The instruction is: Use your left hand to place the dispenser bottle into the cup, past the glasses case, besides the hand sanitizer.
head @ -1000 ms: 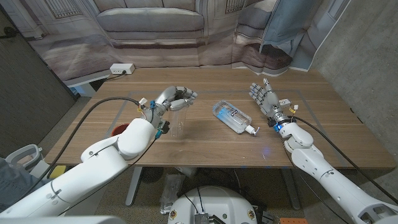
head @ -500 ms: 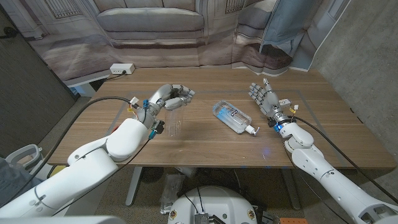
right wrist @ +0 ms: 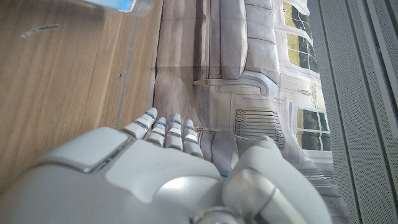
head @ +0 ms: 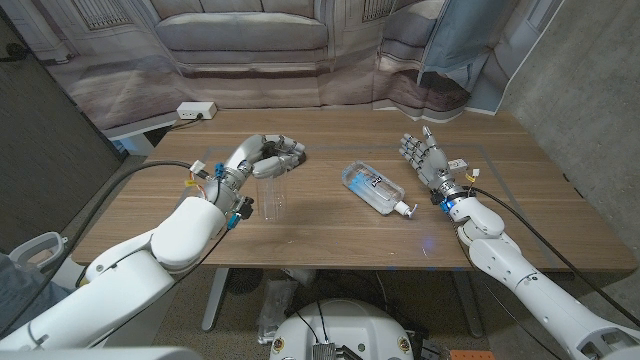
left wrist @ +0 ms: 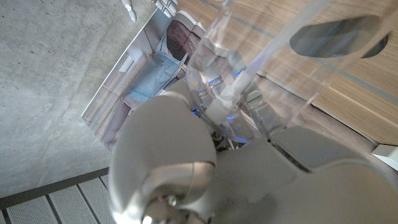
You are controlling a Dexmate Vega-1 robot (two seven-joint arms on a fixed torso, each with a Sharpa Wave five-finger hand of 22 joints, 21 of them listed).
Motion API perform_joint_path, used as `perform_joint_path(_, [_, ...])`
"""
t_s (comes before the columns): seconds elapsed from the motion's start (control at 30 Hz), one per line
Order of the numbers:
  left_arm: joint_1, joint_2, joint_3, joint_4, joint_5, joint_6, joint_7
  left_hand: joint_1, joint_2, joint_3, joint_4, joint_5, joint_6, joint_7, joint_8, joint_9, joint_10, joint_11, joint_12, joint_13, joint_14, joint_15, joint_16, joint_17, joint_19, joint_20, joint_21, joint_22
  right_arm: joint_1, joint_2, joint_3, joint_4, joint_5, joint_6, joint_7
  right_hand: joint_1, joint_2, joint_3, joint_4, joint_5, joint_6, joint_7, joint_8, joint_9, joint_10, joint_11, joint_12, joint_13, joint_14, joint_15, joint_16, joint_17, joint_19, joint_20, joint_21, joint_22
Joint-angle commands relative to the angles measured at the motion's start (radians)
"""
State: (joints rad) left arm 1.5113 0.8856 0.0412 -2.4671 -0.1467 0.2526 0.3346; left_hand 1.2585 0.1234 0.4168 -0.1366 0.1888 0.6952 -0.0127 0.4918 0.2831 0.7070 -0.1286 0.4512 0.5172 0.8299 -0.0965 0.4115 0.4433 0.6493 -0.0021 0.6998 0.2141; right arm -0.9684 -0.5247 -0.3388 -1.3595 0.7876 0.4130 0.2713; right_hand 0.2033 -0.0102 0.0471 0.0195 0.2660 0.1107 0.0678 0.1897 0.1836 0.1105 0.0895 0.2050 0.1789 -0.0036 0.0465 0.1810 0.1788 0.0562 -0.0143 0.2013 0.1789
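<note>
left hand [head: 262, 156] grips clear cup [head: 271, 193] above table [head: 330, 225]; right hand [head: 424, 158] open, holds nothing.

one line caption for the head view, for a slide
Left hand grips a clear cup; bottle lies mid-table; right hand open.

A wooden table [head: 330, 225] carries everything but the cup. A clear cup [head: 271, 195] is held in the air left of middle. A clear dispenser bottle [head: 373, 187] lies on its side near the middle, pump toward the near right. A white power strip [head: 196, 111] sits at the far left corner.
</note>
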Motion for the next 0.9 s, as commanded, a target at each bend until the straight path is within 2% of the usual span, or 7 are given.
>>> perform_joint_path(0.03, [0.065, -0.041, -0.063, -0.024, 0.038, -0.013, -0.016, -0.008, -0.003, 0.009, 0.0, 0.003, 0.01, 0.001, 0.005, 0.0, 0.012, -0.005, 0.002, 0.005, 0.011, -0.012, 0.002, 0.006, 0.006, -0.006, 0.009, -0.001, -0.007, -0.003, 0.005, -0.006, 0.003, 0.005, 0.0, 0.004, 0.01, -0.003, 0.0, -0.001, 0.007, -0.003, 0.004, 0.002, 0.006, 0.0, 0.005, 0.005, 0.005, 0.005, 0.006, 0.004, 0.003, 0.007, -0.002, 0.004])
perform_joint_path(0.2, [0.08, -0.059, -0.08, -0.038, 0.056, -0.001, -0.024, -0.009, -0.003, 0.011, 0.0, 0.003, 0.012, 0.001, 0.007, 0.0, 0.014, -0.005, 0.001, 0.009, 0.011, -0.013, 0.001, 0.008, 0.004, -0.007, 0.013, -0.001, -0.009, -0.003, 0.006, -0.006, 0.004, 0.007, 0.003, 0.004, 0.01, -0.003, 0.0, -0.001, 0.007, -0.004, 0.005, 0.002, 0.007, -0.001, 0.005, 0.005, 0.005, 0.005, 0.006, 0.004, 0.003, 0.007, -0.002, 0.004])
perform_joint_path(0.33, [0.09, -0.07, -0.073, -0.07, 0.113, 0.056, 0.005, -0.01, -0.004, 0.012, -0.001, 0.003, 0.015, 0.001, 0.008, 0.0, 0.015, -0.006, 0.0, 0.012, 0.013, -0.014, 0.001, 0.01, 0.003, -0.008, 0.017, -0.001, -0.009, -0.004, 0.006, -0.005, 0.005, 0.008, 0.006, 0.004, 0.01, -0.004, 0.0, -0.001, 0.007, -0.003, 0.004, 0.002, 0.006, 0.0, 0.005, 0.005, 0.006, 0.004, 0.006, 0.004, 0.003, 0.007, -0.002, 0.004])
perform_joint_path(0.63, [0.127, -0.1, -0.115, -0.096, 0.15, 0.068, -0.013, -0.01, -0.005, 0.015, -0.001, 0.004, 0.017, 0.0, 0.008, -0.003, 0.018, -0.007, -0.001, 0.018, 0.014, -0.017, 0.0, 0.014, -0.001, -0.009, 0.023, -0.002, -0.013, -0.01, 0.007, -0.019, 0.007, -0.001, 0.003, 0.003, 0.01, -0.005, -0.001, -0.001, 0.007, -0.003, 0.004, 0.002, 0.007, 0.001, 0.005, 0.005, 0.006, 0.005, 0.006, 0.004, 0.004, 0.006, -0.001, 0.004])
perform_joint_path(0.9, [0.2, -0.167, -0.167, -0.107, 0.201, 0.004, 0.002, -0.012, -0.006, 0.017, -0.001, 0.003, 0.02, -0.001, 0.008, -0.004, 0.021, -0.007, -0.002, 0.024, 0.015, -0.019, 0.0, 0.018, -0.004, -0.01, 0.029, -0.003, -0.01, -0.01, 0.005, -0.015, 0.007, 0.002, 0.013, 0.003, 0.01, -0.006, -0.001, -0.001, 0.006, -0.003, 0.004, 0.002, 0.006, -0.002, 0.005, 0.005, 0.006, 0.004, 0.006, 0.004, 0.005, 0.006, -0.001, 0.004])
